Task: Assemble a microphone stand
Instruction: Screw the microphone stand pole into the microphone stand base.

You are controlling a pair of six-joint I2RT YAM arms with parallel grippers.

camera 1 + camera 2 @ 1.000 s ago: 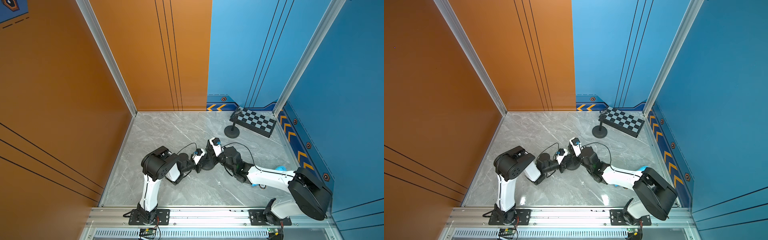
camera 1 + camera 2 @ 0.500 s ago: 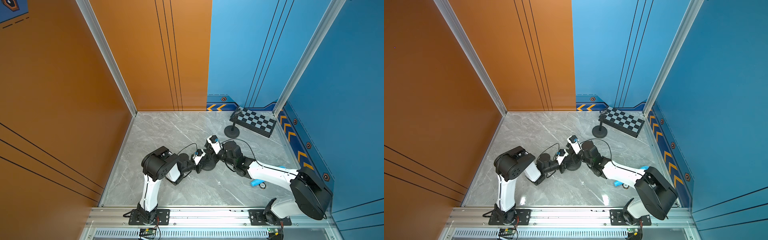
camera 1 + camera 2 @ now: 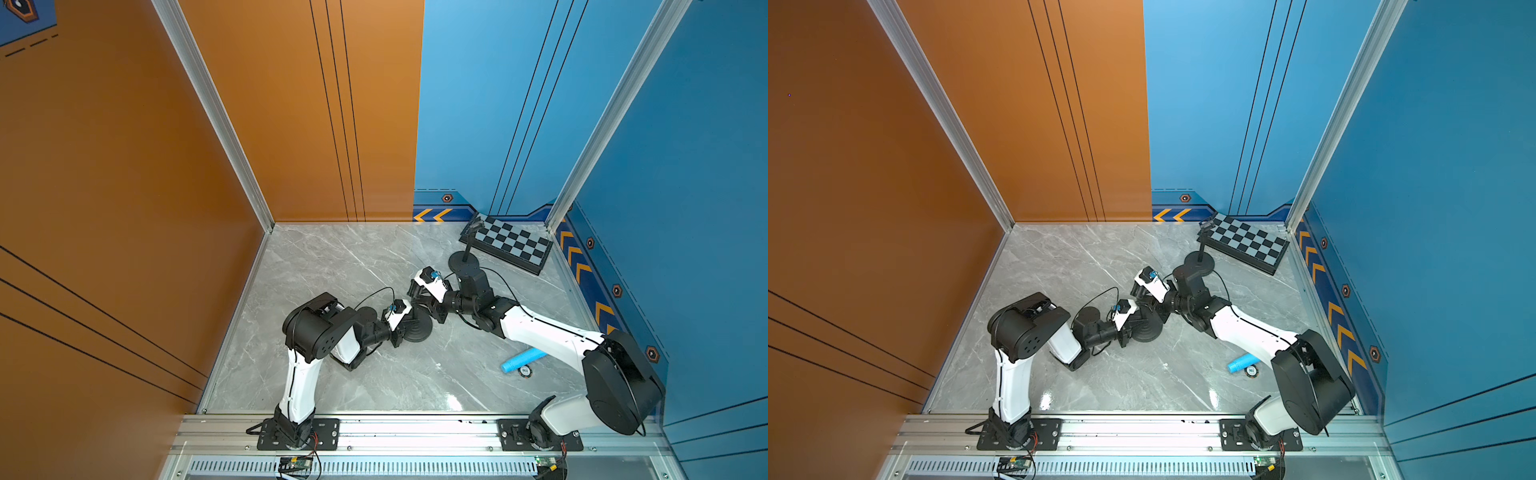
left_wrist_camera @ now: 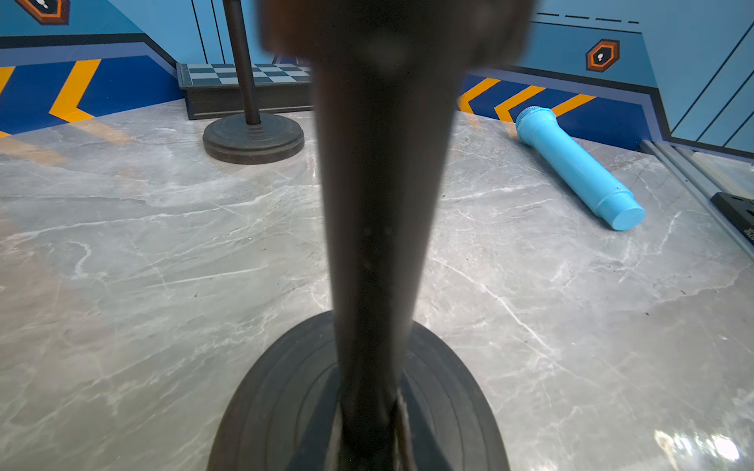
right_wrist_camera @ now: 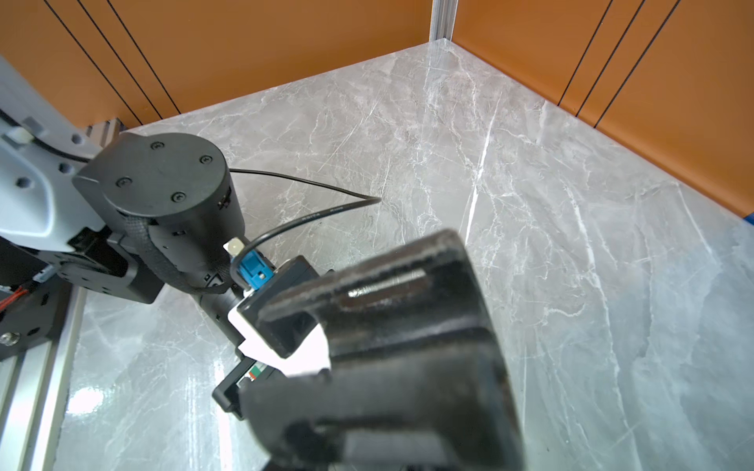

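Observation:
A black round base lies mid-floor in both top views. Its black pole rises from the base in the left wrist view. My left gripper is shut on the pole low down, just above the base. My right gripper comes in from the right, above the base. It is shut on the black microphone clip at the pole's top. A blue microphone lies on the floor at the front right, next to my right arm.
A second black stand stands upright at the back right. Behind it a checkerboard box lies flat on the floor near the wall. A small round disc lies beside the microphone. My left arm's wrist sits close to the clip.
My right gripper opened briefly and shut again on the clip. The right arm swung towards the back, uncovering the blue microphone. The left arm stayed put.

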